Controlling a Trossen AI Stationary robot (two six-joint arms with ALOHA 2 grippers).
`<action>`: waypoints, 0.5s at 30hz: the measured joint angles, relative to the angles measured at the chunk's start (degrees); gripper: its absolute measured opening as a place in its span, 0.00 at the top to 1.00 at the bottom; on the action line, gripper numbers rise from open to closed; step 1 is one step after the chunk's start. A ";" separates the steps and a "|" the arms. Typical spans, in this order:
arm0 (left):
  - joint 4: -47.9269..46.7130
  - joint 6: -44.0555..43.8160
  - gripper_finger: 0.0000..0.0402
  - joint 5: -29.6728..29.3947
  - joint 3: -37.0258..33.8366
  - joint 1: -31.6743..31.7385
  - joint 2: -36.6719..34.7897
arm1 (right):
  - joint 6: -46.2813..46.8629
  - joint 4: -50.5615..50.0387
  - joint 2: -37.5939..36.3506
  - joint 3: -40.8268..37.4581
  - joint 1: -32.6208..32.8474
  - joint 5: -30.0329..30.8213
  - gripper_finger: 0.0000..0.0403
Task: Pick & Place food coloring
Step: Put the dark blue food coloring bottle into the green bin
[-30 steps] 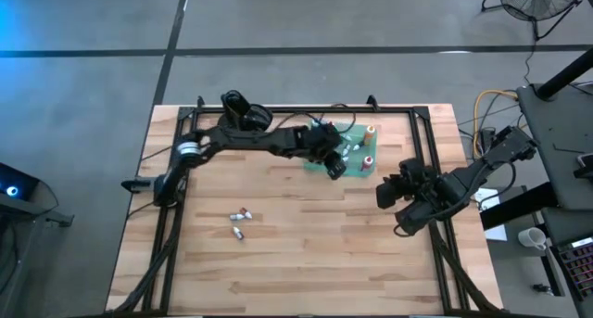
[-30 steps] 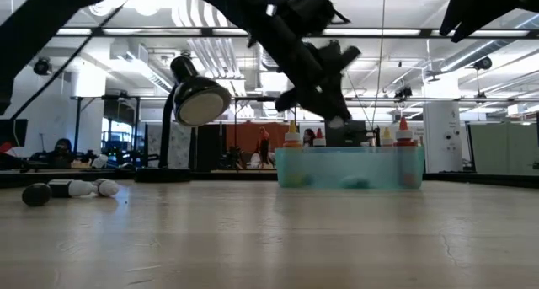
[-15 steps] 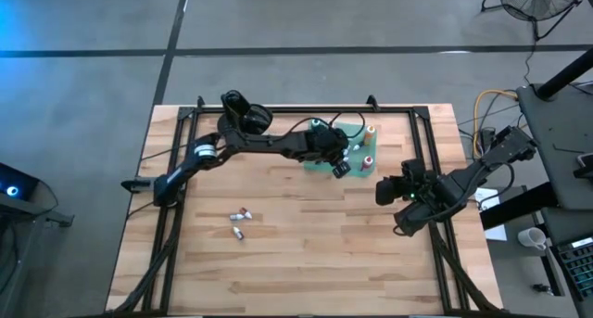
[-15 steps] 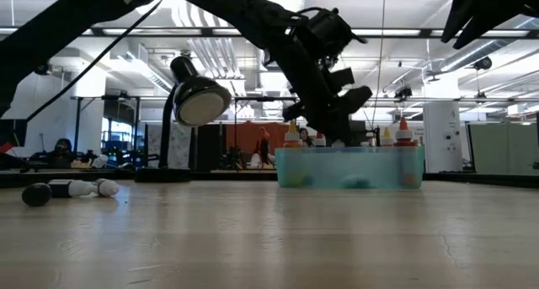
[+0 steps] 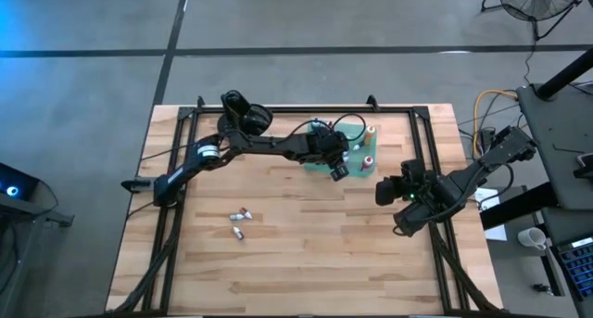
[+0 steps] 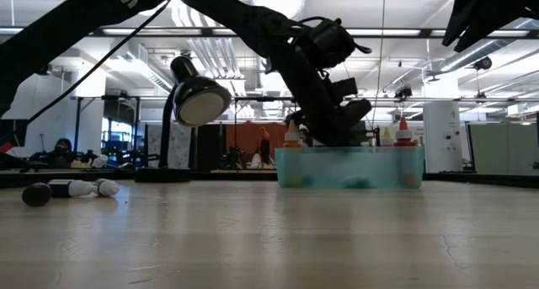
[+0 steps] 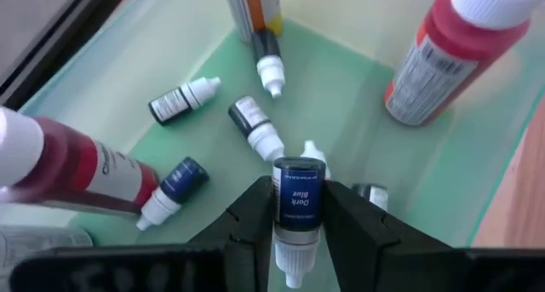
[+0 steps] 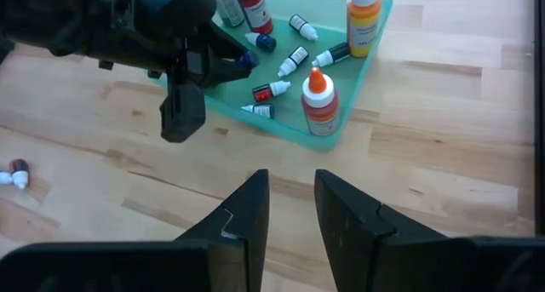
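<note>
A teal-green tray (image 5: pixel 359 144) sits at the table's far right. It holds several tiny food coloring bottles (image 7: pixel 183 98) lying flat, and larger upright orange (image 8: pixel 362 15) and red (image 8: pixel 319 100) bottles. My left gripper (image 5: pixel 338 165) reaches down into the tray, shut on a dark blue food coloring bottle (image 7: pixel 298 194). Three more small bottles (image 5: pixel 241 222) lie on the wood at the near left, also in the low view (image 6: pixel 76 188). My right gripper (image 5: pixel 384 190) hovers near the table's right edge, its fingers (image 8: pixel 247 211) slightly apart with nothing between them. My left gripper pinches the dark blue bottle's labelled body (image 7: pixel 298 180) between its two fingers (image 7: pixel 255 215). The bottle lies along the fingers, its white cap (image 7: pixel 292 260) pointing back toward the wrist. The fingers slant down from the table's left, just above the tray floor.
A black lamp-like object (image 5: pixel 236 105) stands at the far left, seen as a round head (image 6: pixel 198 99) in the low view. Black frame rails (image 5: pixel 171 216) run along the table's sides. Bare wood (image 5: pixel 306 253) stretches across the middle and the near half.
My left gripper has sunk toward the tray with the dark blue bottle and has rolled at the wrist. It now sits low behind the tray's wall.
</note>
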 joint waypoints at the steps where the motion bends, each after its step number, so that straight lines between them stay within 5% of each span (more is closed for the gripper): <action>1: 0.46 0.00 0.81 0.02 0.00 0.02 0.00 | 0.00 -0.01 0.00 -0.02 0.00 0.00 0.77; 15: 1.25 -0.04 0.65 1.27 0.00 0.04 0.00 | -0.02 -0.32 0.00 -0.48 -0.02 0.01 0.75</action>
